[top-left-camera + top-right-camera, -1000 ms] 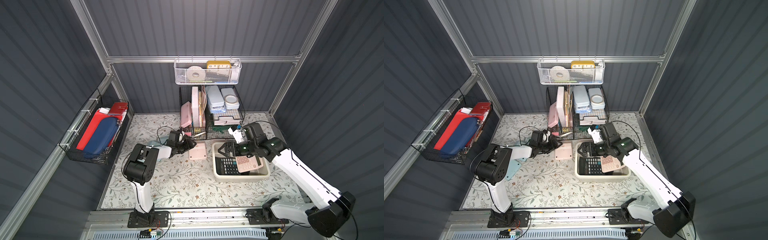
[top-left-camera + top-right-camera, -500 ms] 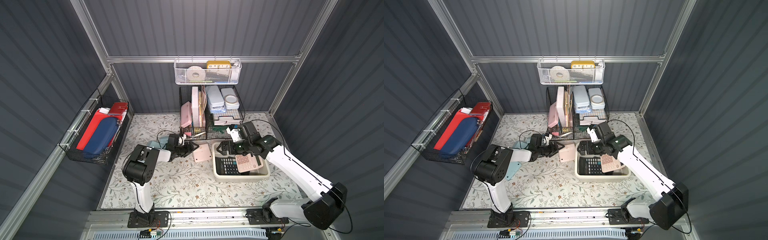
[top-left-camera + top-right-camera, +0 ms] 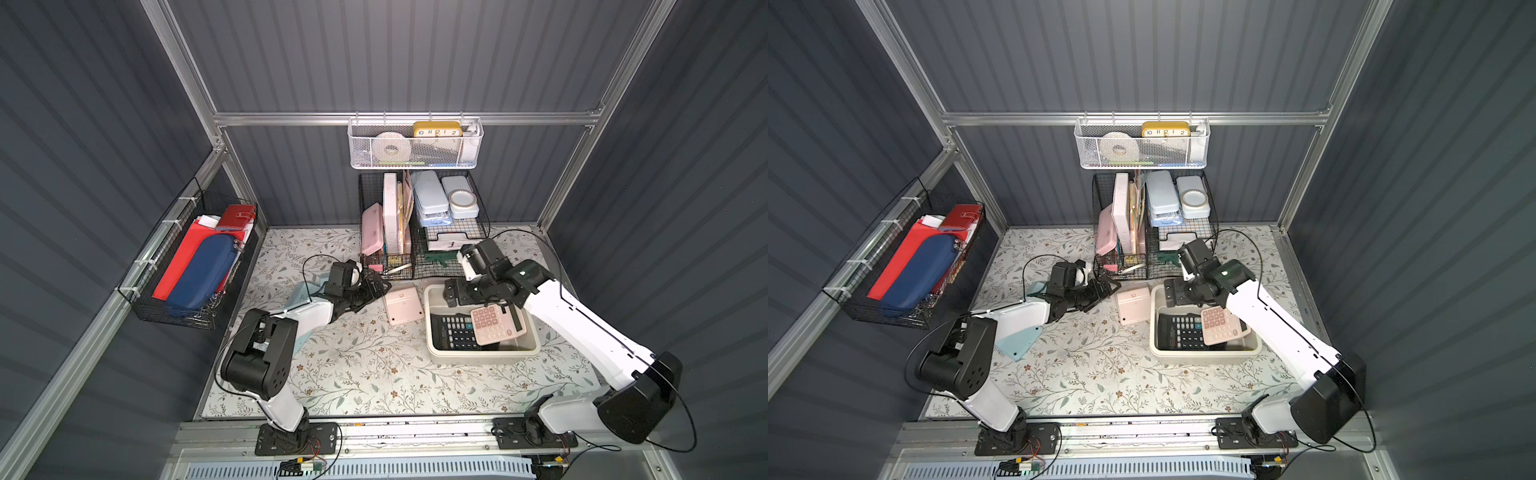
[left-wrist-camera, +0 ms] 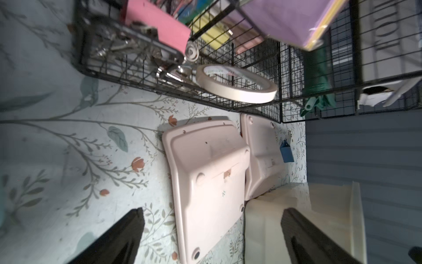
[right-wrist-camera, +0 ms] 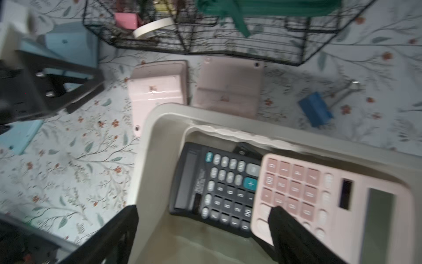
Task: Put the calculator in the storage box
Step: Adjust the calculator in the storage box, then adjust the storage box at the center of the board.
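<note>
End effectors in both top views: the left end effector (image 3: pixel 379 286) sits low over the floral surface (image 3: pixel 353 374). Its fingers are spread and empty, near a face-down pink calculator (image 3: pixel 402 302) lying just beside the storage box (image 3: pixel 482 355). The right end effector (image 3: pixel 1173 293) hangs over the box's far corner, jaws parted, holding nothing. Two calculators lie inside the box: one black calculator (image 3: pixel 453 332) and one face-up pink calculator (image 3: pixel 496 326) overlapping it.

Left wrist view: both fingers (image 4: pixel 123 235) stand wide apart, gripping nothing. A second face-down pink calculator (image 4: pixel 262 155) lies beside the first. Also here are one blue binder clip (image 4: pixel 286 154) and one tape roll (image 4: pixel 237 89) in a wire basket (image 4: pixel 137 75).

Right wrist view: fingers (image 5: pixel 294 235) apart, one tip over the face-up pink calculator's keys, contact unclear. Two calculators lie in the box, two outside.
</note>
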### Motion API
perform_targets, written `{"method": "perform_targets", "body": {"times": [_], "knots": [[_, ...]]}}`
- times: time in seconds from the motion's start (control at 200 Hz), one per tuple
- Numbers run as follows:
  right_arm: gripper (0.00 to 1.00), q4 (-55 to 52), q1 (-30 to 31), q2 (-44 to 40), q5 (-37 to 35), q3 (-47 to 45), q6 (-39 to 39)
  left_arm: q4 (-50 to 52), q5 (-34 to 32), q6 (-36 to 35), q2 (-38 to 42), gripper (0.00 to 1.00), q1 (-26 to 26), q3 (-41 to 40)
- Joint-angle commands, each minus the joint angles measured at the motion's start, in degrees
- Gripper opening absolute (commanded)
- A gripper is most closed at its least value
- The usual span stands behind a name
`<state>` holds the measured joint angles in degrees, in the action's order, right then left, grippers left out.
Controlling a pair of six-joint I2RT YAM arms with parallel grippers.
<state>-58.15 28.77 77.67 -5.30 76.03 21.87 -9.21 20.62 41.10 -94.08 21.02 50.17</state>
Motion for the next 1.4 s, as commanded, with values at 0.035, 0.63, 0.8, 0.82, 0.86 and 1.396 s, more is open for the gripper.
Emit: {"method": "perform_targets", "body": {"times": [0.035, 0.63, 0.8, 0.82, 0.86, 1.396], "knots": [[0.9, -5.7, -6.8, -4.7, -8.1, -3.2, -3.1, 5.5, -3.7, -1.8, 5.3, 0.99, -0.1, -0.5], [0.88, 2.5, -10.1, 7.3, 6.4, -17.3, 0.0, 8.5, -3.5, -2.2, 9.3, 0.98, -0.1, 0.6], [0.88, 0.3, -9.5, 0.2, 6.2, -14.1, 0.3, 8.8, -3.2, -2.1, 9.3, 0.98, -0.1, 1.3], [0.88, -0.1, -9.5, -0.7, 6.2, -13.2, 0.3, 8.8, -3.2, -2.1, 9.4, 0.98, -0.1, 1.4], [0.88, -1.2, -9.3, -2.1, 6.4, -11.5, 0.2, 8.6, -3.1, -1.9, 9.4, 0.98, -0.1, 1.6], [0.88, 3.5, 15.8, 6.0, 6.0, 4.4, 3.7, 15.3, -9.9, -1.2, 14.8, 0.99, -0.2, 1.8]]}}
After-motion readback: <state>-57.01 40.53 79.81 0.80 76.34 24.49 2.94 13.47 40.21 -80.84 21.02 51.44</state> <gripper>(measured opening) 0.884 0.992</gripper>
